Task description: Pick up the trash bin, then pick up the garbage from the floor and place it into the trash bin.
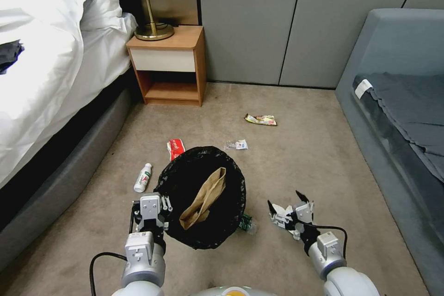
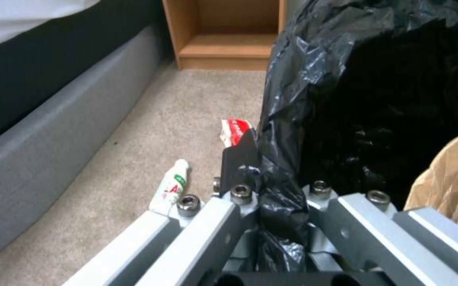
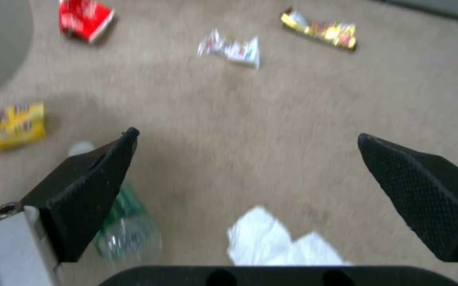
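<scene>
Nearest the robot, at the lower left of the head view, the left gripper (image 1: 151, 207) is clamped on the bag-covered rim of the trash bin (image 1: 203, 194), which is held up off the carpet with a brown paper bag (image 1: 204, 197) already lying inside.

At the lower right of that view the right gripper (image 1: 290, 209) is held with its jaws wide apart, and a crumpled white tissue (image 3: 271, 242) is seen on the carpet between and below the two fingers in the right wrist view, slightly toward the palm. The tissue has no clear long axis, so no particular jaw alignment seems called for; a straight descent is judged sufficient, and the right arm is plainly the nearer one.

Just beside the bin's lower right edge a clear green-labelled bottle (image 1: 247, 224) lies, close to the right gripper's inner finger.

Farther out, a small white bottle (image 1: 143, 177), a red wrapper (image 1: 175, 148), a small white wrapper (image 1: 237, 144) and a yellow wrapper (image 1: 261, 120) are scattered toward the middle of the frame.
</scene>
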